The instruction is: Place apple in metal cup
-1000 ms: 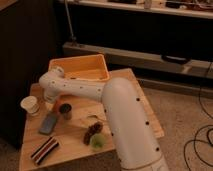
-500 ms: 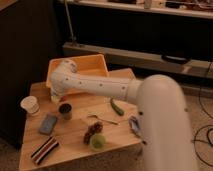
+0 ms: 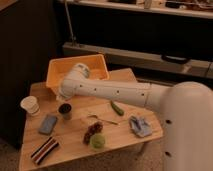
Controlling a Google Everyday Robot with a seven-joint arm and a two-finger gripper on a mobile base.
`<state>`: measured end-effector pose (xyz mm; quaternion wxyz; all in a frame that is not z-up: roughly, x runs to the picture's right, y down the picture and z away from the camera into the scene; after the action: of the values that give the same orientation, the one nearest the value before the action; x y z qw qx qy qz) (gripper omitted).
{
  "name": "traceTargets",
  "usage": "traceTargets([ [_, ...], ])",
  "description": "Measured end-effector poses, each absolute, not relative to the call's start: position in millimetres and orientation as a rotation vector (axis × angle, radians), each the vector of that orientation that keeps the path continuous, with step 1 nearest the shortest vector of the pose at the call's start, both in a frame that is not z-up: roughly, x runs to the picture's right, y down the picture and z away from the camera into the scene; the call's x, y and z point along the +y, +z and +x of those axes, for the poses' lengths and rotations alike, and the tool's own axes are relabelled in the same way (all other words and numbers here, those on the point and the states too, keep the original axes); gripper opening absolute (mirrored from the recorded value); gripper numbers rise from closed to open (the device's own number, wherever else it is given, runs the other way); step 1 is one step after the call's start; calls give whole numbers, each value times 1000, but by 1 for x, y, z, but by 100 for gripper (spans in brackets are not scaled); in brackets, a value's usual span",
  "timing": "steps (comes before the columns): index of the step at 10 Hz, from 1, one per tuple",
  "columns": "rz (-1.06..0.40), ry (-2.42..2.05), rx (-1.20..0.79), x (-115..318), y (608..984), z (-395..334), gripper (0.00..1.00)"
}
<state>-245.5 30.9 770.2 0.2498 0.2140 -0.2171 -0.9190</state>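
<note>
The metal cup [image 3: 65, 111] is a small dark cylinder standing upright on the left part of the wooden table [image 3: 75, 150]. The white arm reaches in from the lower right across the table. Its gripper [image 3: 62, 94] is at the arm's end, just above and behind the metal cup and in front of the orange bin. No orange-red apple shows anywhere; I cannot tell whether it is in the cup or behind the arm's end.
A white paper cup [image 3: 31, 105] stands left of the metal cup. An orange bin [image 3: 95, 67] sits at the table's back. Also on the table are a blue-grey pad [image 3: 48, 124], a striped item [image 3: 44, 150], a dark grape bunch [image 3: 92, 131], a yellow-green ball [image 3: 98, 141], a green pod [image 3: 117, 108] and a blue cloth [image 3: 140, 125].
The arm has swung back to the right and no longer covers the table's right side. Its end has risen from beside the metal cup to just above and behind it.
</note>
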Motion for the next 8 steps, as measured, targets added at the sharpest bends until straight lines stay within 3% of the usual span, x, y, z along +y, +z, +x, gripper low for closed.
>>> traceTargets([
  [8,493,-2498,-902,72,770,-263,0],
])
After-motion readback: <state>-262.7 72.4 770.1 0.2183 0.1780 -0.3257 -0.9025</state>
